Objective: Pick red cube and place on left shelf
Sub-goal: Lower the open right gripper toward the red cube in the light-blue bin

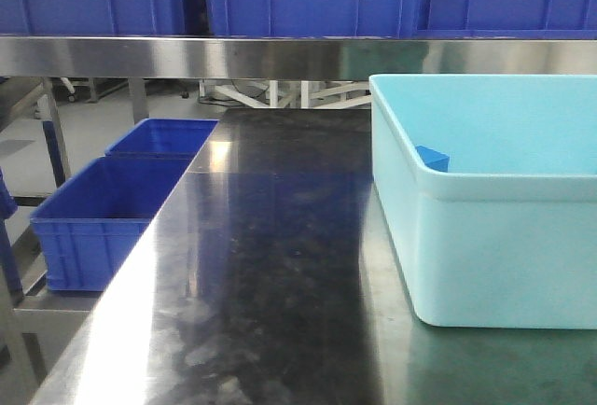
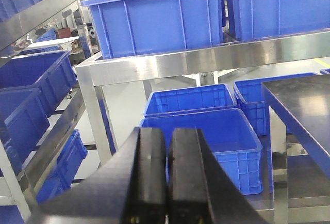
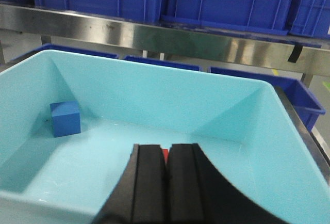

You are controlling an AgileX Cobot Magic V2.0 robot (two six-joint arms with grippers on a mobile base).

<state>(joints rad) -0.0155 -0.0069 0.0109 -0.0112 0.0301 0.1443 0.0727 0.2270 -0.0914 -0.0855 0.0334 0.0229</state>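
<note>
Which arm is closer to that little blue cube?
Right. The right fingers hang over the bin holding the blue cube; the left fingers face blue crates, no cube in sight.

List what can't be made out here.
- Red cube: right wrist view, only a red sliver shows. The right gripper fingers cover the rest, so contact is unclear.
- Blue cube: front view, only a corner shows above the tub wall. The tub floor is hidden.
- Both arms: outside the front view.
</note>
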